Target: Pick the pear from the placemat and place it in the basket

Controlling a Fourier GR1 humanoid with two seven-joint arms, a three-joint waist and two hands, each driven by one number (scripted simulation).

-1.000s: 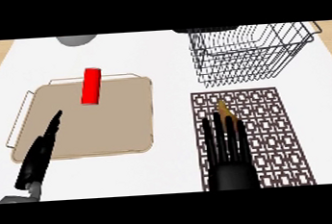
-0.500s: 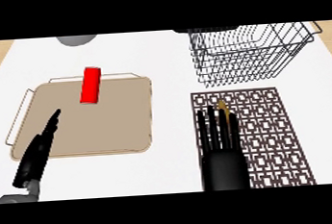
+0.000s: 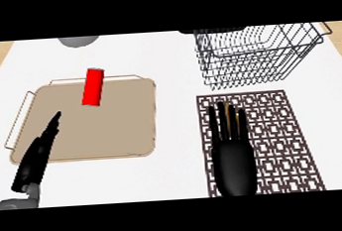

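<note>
Right hand [image 3: 233, 159] lies over the placemat [image 3: 277, 131], fingers straight and open, tan pear [image 3: 237, 117] barely visible beneath the fingertips. Left hand [image 3: 36, 159] open over the tray [image 3: 123, 125]. Wire basket [image 3: 262, 52] stands beyond the placemat.

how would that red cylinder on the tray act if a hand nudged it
The red cylinder lies on its side across the far rim of the tan tray, so a sideways nudge would probably set it rolling. Its round, smooth-looking body may slip from fingers. It looks rigid, unlikely to bend. The left hand is nearest it.
</note>
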